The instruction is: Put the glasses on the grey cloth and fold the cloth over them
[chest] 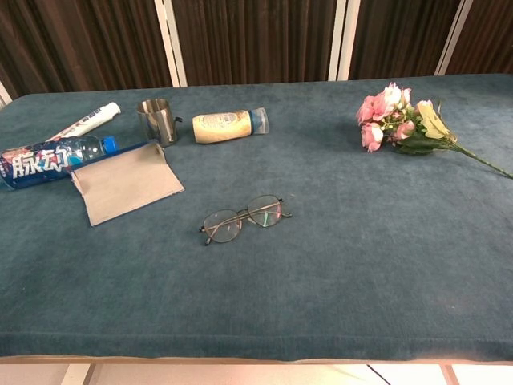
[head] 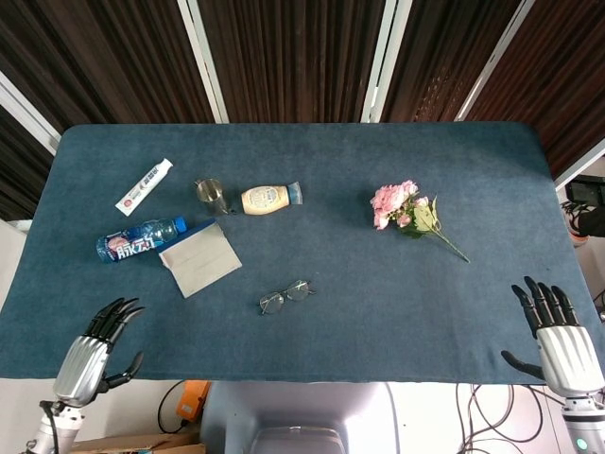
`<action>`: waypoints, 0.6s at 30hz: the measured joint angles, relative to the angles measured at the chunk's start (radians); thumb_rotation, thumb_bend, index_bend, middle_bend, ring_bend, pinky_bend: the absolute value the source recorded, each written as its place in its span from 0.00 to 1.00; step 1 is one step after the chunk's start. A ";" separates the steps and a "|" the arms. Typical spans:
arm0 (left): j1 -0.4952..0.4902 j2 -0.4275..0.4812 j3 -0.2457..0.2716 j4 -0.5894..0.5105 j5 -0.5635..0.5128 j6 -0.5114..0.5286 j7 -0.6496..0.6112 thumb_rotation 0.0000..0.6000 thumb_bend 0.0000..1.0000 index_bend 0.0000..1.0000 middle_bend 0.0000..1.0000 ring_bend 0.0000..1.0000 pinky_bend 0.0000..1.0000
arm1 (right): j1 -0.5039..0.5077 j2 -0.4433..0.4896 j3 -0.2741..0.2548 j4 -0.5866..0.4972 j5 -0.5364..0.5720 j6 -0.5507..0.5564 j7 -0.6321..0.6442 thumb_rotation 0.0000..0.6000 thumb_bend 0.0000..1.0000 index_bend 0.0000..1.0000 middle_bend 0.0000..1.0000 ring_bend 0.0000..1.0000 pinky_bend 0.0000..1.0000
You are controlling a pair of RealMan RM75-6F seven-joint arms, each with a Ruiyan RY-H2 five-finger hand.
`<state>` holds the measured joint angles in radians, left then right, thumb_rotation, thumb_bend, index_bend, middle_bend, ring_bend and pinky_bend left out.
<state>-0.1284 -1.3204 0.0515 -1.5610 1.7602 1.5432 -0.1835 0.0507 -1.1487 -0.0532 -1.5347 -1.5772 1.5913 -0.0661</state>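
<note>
From the head view, the glasses (head: 285, 296) lie flat on the blue table (head: 331, 340) near its front middle, and the grey cloth (head: 199, 258) sits just up and to the left of them, with a water bottle (head: 140, 238) against its far-left edge and a steel cup (head: 212, 195) just beyond its far corner. The left hand (head: 97, 348) hovers over the near-left edge of the table, fingers spread and holding nothing; the right hand (head: 556, 331) is at the near-right edge, likewise spread and empty, well apart from everything. The step in hand looks like the reach for the cloth, and the left hand seems the better placed, since cloth and glasses both lie on its side. A thin wire frame lying flat gives little to grasp, so a light pinch at the bridge or a lens rim should serve better than a broad clutch. From the chest view, neither hand shows; the glasses (chest: 243, 218) rest with lenses toward the camera, and the grey cloth (chest: 126, 182) lies with its far edge raised a little against the water bottle (chest: 50, 159). Setting the glasses toward the cloth's middle should leave a free margin to fold over, and the lift of that margin should stay clear of the steel cup (chest: 156, 120) and the cream bottle (chest: 228, 125) beside it.
</note>
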 measured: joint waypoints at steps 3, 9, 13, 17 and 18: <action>-0.021 -0.012 -0.004 -0.052 -0.018 -0.055 0.069 1.00 0.39 0.29 0.09 0.02 0.06 | 0.000 0.017 -0.008 -0.006 -0.016 -0.011 0.024 1.00 0.13 0.00 0.00 0.00 0.00; -0.083 -0.080 -0.054 -0.163 -0.120 -0.196 0.330 1.00 0.38 0.32 0.09 0.00 0.02 | -0.005 0.043 -0.006 -0.012 -0.032 -0.004 0.096 1.00 0.13 0.00 0.00 0.00 0.00; -0.137 -0.167 -0.110 -0.193 -0.233 -0.283 0.474 1.00 0.38 0.32 0.09 0.00 0.02 | -0.011 0.059 0.009 -0.009 -0.024 0.004 0.147 1.00 0.13 0.00 0.00 0.00 0.00; -0.193 -0.263 -0.169 -0.186 -0.327 -0.334 0.556 1.00 0.36 0.32 0.08 0.00 0.02 | -0.015 0.069 0.020 -0.006 -0.012 -0.001 0.164 1.00 0.13 0.00 0.00 0.00 0.00; -0.203 -0.278 -0.178 -0.181 -0.346 -0.343 0.571 1.00 0.35 0.32 0.08 0.00 0.02 | -0.015 0.071 0.023 -0.005 -0.009 -0.003 0.169 1.00 0.13 0.00 0.00 0.00 0.00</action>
<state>-0.3315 -1.5982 -0.1265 -1.7419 1.4144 1.1999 0.3880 0.0356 -1.0772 -0.0297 -1.5397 -1.5866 1.5883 0.1025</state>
